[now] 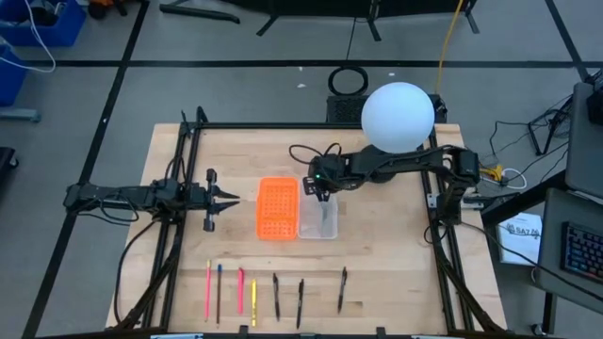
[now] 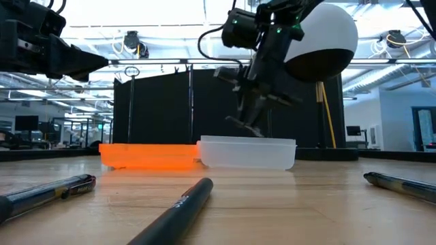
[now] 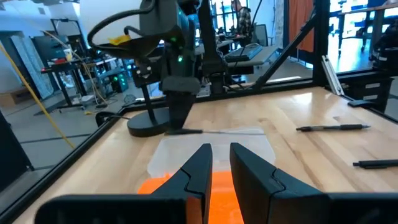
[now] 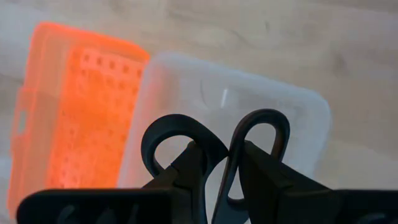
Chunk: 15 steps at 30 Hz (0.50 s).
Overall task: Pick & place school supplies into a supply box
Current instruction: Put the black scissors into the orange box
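My right gripper [image 4: 217, 171] has its jaws clamped on the scissors [image 4: 214, 146], handles leading, directly above the clear supply box [image 1: 318, 218] at frame centre – seven pens and pencils [image 1: 275, 296] lie in a row along the desk's [image 1: 386, 254] lower edge, while the left gripper's [image 1: 232, 199] jaws, nearly together, wait empty left of the orange piece [image 1: 277, 208].

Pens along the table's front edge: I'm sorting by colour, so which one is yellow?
The yellow pen, fourth from the left in the high view's row. It lies just right of the shorter pink one; the pens further right are black.
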Each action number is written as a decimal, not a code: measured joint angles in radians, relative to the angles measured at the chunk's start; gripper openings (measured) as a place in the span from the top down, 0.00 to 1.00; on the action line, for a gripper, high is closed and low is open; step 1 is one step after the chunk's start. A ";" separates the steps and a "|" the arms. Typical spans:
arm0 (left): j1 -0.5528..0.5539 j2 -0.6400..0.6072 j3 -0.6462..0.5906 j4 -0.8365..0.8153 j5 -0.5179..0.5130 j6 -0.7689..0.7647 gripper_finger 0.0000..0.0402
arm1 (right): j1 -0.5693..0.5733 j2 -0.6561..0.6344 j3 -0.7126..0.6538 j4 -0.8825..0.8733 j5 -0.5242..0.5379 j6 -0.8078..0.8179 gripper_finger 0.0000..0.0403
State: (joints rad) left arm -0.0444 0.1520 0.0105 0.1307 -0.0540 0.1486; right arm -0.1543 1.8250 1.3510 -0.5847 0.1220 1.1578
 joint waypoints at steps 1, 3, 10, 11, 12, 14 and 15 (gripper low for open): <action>0.000 0.000 0.000 0.000 0.000 0.000 0.83 | 0.000 0.008 0.000 0.022 0.009 -0.005 0.82; 0.000 0.000 0.000 0.000 0.000 0.000 0.83 | -0.003 0.020 0.000 0.038 0.011 -0.019 0.82; 0.000 0.000 0.000 -0.003 0.001 -0.004 0.83 | -0.009 0.050 0.001 0.035 0.013 -0.031 0.82; 0.000 0.000 0.000 -0.003 0.001 -0.004 0.83 | -0.009 0.055 0.002 0.027 0.013 -0.031 0.82; 0.000 0.000 0.000 -0.003 0.001 -0.005 0.83 | -0.009 0.058 0.001 0.017 0.012 -0.031 0.82; 0.000 0.000 0.000 -0.004 0.001 -0.004 0.83 | -0.010 0.073 0.000 0.007 0.013 -0.033 0.82; 0.000 0.000 0.000 -0.004 0.001 -0.004 0.83 | -0.011 0.079 0.000 0.016 0.007 -0.032 0.82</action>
State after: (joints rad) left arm -0.0444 0.1524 0.0105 0.1265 -0.0532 0.1448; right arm -0.1652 1.9043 1.3510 -0.5689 0.1293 1.1260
